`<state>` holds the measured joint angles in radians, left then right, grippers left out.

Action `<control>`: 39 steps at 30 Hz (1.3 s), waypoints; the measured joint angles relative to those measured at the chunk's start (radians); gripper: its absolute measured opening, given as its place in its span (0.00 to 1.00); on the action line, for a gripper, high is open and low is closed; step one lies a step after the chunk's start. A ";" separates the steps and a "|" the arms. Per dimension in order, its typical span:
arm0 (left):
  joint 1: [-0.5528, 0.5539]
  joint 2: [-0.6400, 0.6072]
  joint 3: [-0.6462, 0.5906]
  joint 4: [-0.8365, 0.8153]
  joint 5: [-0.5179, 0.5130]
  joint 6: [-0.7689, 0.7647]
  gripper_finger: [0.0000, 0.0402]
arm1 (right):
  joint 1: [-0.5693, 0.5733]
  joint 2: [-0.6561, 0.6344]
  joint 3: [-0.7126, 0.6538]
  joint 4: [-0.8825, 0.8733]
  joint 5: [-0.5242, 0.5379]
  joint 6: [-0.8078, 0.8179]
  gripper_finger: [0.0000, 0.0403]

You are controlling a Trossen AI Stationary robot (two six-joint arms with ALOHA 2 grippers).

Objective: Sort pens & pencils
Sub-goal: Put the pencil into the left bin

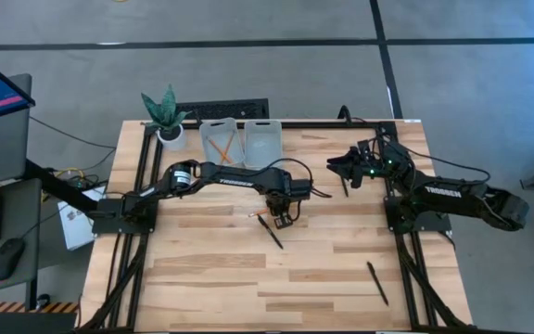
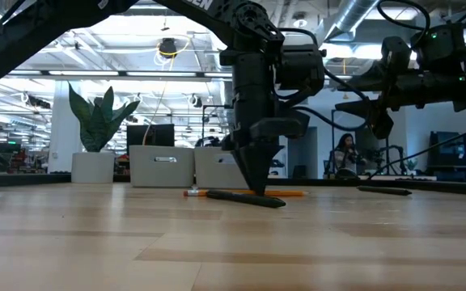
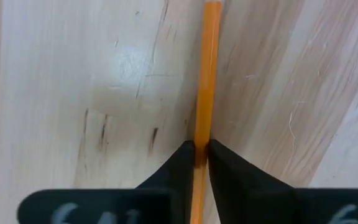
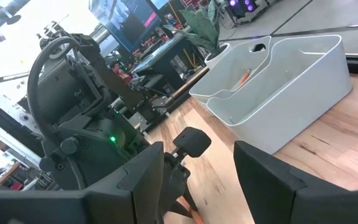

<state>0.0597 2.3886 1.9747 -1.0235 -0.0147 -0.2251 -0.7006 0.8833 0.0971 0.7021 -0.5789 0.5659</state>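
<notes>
1. High view: the left hand (image 1: 281, 220) is down at mid-tabletop (image 1: 211, 269), by a black pen (image 1: 270, 231) lying slantwise; the orange pencil there is barely a speck from above.
2. Left wrist view: only here is the grip plain, the fingers (image 3: 173, 168) pinching an orange pencil (image 3: 205, 81) that lies flat on the wood.
3. Low view: that pencil (image 2: 290, 193) lies behind the pen (image 2: 245, 198), hand tips at the wood.
4. High view: two more pens, one near right (image 1: 377, 283), one far right (image 1: 345, 186); two bins (image 1: 265, 141) at the far edge.
5. Right wrist view: the right hand (image 4: 197, 171) is spread, holding nothing, raised at the far right; a pencil (image 4: 243, 77) shows inside the farther bin.
</notes>
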 joint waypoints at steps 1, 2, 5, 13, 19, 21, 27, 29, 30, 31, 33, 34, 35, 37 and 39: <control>0.000 0.000 0.000 0.000 0.000 0.006 0.07 | 0.000 0.000 0.000 0.000 0.000 0.000 0.54; 0.000 0.000 0.000 0.000 0.000 0.007 0.06 | 0.000 0.000 0.000 0.000 0.000 0.000 0.54; 0.000 0.000 0.000 0.002 0.000 0.007 0.05 | 0.000 0.000 0.000 0.000 0.000 0.000 0.54; 0.000 0.000 -0.001 0.006 0.000 0.007 0.05 | 0.000 0.000 0.000 0.000 0.000 0.000 0.54; 0.000 0.000 -0.001 0.007 0.000 0.007 0.05 | 0.000 0.000 0.000 0.000 0.000 0.000 0.54; 0.000 0.000 -0.001 0.008 0.000 0.008 0.05 | 0.000 0.000 0.000 0.000 0.000 0.000 0.54; 0.000 0.000 -0.001 0.008 0.000 0.062 0.05 | 0.000 0.000 0.000 0.000 0.000 -0.001 0.54; 0.000 0.000 -0.001 0.007 0.000 0.064 0.06 | 0.000 0.000 0.000 0.000 0.000 -0.013 0.54; 0.000 0.000 -0.001 0.006 0.000 0.066 0.06 | 0.000 0.000 0.000 0.000 0.000 -0.014 0.54; 0.000 0.000 -0.001 0.005 0.000 0.073 0.06 | 0.000 0.000 0.000 0.000 0.000 -0.016 0.54; 0.000 0.000 -0.001 0.001 0.000 0.094 0.06 | 0.000 0.000 0.000 0.000 0.000 -0.016 0.54; 0.001 0.000 0.000 -0.001 0.001 0.104 0.06 | 0.000 0.000 0.000 0.000 0.000 -0.017 0.54; 0.002 -0.001 0.000 -0.003 0.001 0.111 0.06 | 0.000 0.000 0.000 0.000 0.000 -0.017 0.54; 0.003 -0.004 0.000 -0.013 0.003 0.117 0.06 | 0.000 0.000 0.000 0.000 0.000 -0.024 0.54; 0.005 -0.009 0.004 -0.029 0.004 0.127 0.06 | 0.000 0.000 0.000 0.000 0.001 -0.026 0.54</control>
<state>0.0651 2.3800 1.9782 -1.0527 -0.0107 -0.0982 -0.7002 0.8833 0.0971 0.7021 -0.5775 0.5401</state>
